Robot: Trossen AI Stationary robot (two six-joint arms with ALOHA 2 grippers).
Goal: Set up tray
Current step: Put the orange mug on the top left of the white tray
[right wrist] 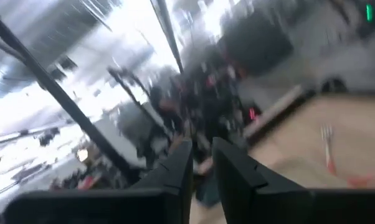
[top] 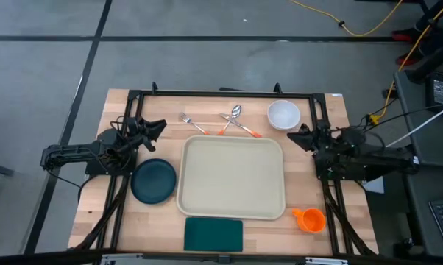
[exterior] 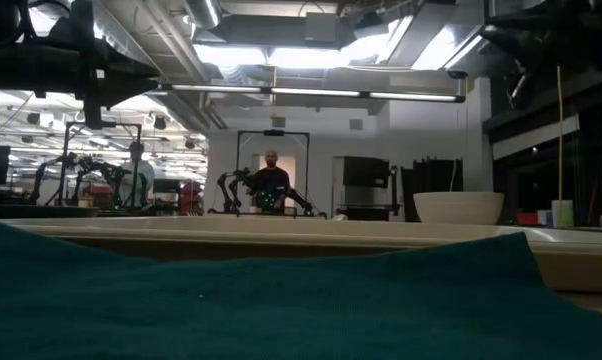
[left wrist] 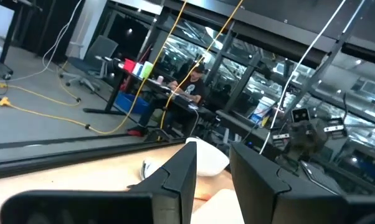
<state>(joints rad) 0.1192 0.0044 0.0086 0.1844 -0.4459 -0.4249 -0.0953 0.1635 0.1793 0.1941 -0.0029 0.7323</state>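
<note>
The tray [top: 232, 178] lies flat at the counter [top: 104, 206] centre, empty. It looks light, stiff and smooth; the raised rim at 3 or 9 o'clock seems the best hold. Left pincer [top: 157, 126] and right pincer [top: 295, 137] both hover narrowly parted, holding nothing.

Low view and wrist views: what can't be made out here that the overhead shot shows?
- Low view: the green napkin fills the foreground, hiding most of the tray, the plate, the cutlery and the orange cup; only the white bowl stands clear.
- Right wrist view: motion blur; only a fork is recognisable.
- Left wrist view: the left end effector covers most of the table.
</note>
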